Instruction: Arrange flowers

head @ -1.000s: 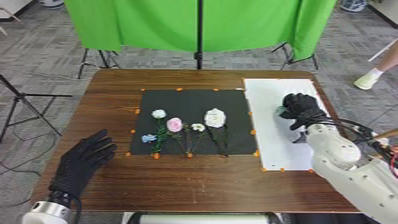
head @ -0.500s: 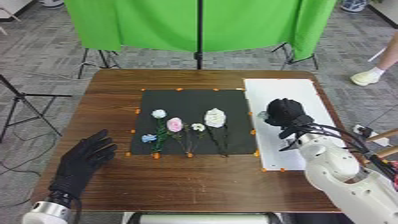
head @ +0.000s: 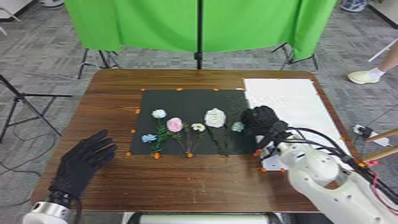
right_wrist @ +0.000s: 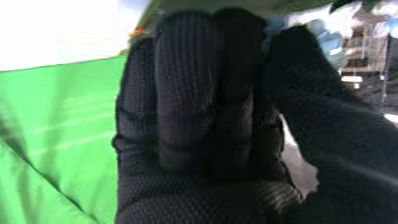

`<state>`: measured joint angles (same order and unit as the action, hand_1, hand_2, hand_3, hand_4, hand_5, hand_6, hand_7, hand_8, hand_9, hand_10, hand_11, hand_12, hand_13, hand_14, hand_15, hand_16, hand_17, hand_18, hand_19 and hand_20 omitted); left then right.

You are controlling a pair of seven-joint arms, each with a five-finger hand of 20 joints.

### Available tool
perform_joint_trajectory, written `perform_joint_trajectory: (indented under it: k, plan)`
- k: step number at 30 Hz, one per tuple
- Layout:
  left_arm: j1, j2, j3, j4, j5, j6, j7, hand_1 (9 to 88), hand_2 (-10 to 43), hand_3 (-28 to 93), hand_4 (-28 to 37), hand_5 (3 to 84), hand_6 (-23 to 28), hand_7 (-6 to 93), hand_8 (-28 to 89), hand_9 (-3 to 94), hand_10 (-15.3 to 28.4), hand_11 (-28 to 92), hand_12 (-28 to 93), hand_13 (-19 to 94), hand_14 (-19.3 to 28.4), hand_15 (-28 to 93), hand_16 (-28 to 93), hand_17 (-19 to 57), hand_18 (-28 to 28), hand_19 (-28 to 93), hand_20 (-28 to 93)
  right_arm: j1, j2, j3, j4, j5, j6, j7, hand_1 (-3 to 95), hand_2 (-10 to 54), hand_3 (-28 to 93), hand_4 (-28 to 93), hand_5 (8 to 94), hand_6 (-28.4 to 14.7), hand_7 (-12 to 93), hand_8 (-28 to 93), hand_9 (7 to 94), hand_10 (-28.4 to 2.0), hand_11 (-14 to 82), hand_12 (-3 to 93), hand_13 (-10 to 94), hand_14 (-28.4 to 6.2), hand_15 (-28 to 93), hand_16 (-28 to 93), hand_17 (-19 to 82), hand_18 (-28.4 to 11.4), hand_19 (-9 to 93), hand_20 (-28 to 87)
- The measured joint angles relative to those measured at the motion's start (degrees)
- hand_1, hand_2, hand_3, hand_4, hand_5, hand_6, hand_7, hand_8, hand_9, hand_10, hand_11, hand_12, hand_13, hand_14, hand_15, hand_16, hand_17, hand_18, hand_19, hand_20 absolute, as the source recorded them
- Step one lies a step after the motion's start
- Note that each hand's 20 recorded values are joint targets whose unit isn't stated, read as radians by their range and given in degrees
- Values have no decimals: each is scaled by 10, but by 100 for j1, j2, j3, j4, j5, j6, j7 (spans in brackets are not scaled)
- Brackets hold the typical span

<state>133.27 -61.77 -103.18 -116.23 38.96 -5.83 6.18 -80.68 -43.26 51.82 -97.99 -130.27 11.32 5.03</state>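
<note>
Flowers (head: 215,117) lie on our black mat (head: 178,100). We seem to pinch a teal flower (head: 237,127) in our right hand (head: 259,120); our left hand's (head: 84,155) fingers are loosely open.

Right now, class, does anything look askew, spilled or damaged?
Nothing looks spilled or damaged. Slightly odd: the bright blue flower sits nearer the robot than the other blooms, beside the stem of the leftmost white flower.

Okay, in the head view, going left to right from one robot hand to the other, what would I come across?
Left hand, blue flower, small white flower, pink flower, another small white flower, large white flower, pale teal flower, right hand.
</note>
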Motion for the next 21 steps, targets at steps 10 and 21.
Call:
perform_joint_trajectory:
  k: [10, 21]
  plan:
    - [1, 3, -26, 0, 0, 1, -11, 243, 13, 688, -270, 339, 46, 197, -89, 290, 124, 253, 171, 239, 142, 395, 7, -86, 209, 501, 98, -237, -95, 675, -88, 160, -878, -489, 267, -95, 821, -283, 555, 29, 381, -213, 639, -85, 384, 240, 645, -38, 503, 209, 240, -174, 644, 360]
    - [3, 38, -99, -2, 0, -10, -17, 243, 14, 686, -269, 339, 46, 196, -89, 290, 124, 252, 170, 238, 143, 394, 6, -86, 210, 503, 97, -651, -34, 1700, -697, 639, -2889, -1140, 182, -95, 807, -283, 363, -37, 267, -154, 414, -108, 282, 213, 471, -84, 462, 174, 175, -199, 591, 337]
